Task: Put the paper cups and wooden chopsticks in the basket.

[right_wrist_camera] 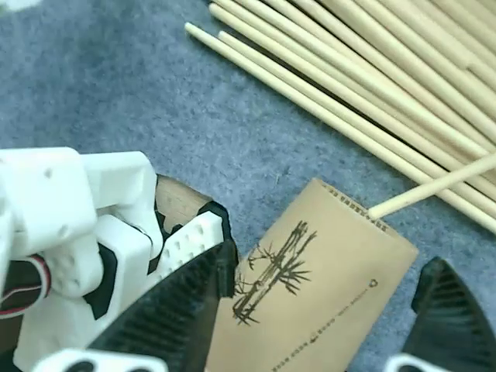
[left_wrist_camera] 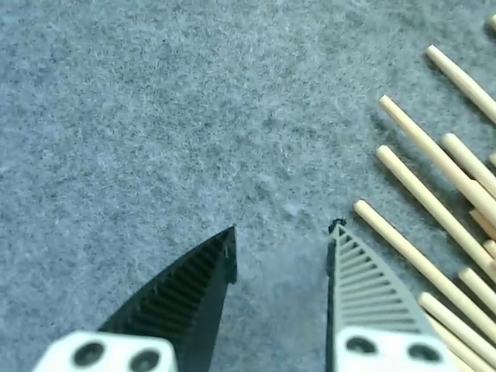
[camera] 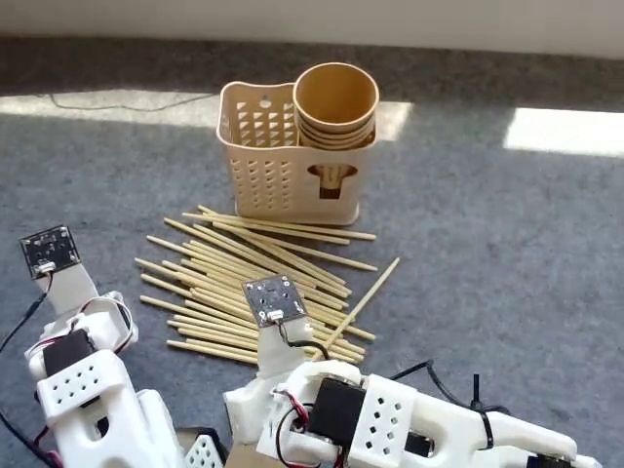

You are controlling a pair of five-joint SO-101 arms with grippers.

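While cups [camera: 335, 97] sit in basket [camera: 258, 166], left end effector [left_wrist_camera: 283, 236] partly open over carpet [left_wrist_camera: 155, 116] by chopsticks [left_wrist_camera: 434, 201]; right end effector [right_wrist_camera: 329, 263] spread around paper sleeve [right_wrist_camera: 310, 318].

High view looks down over carpet [camera: 507, 244]; both wrist views close, sharing chopsticks [right_wrist_camera: 387, 77]

Cups [camera: 335, 97] in basket [camera: 259, 168]; chopsticks [camera: 246, 269] before basket.
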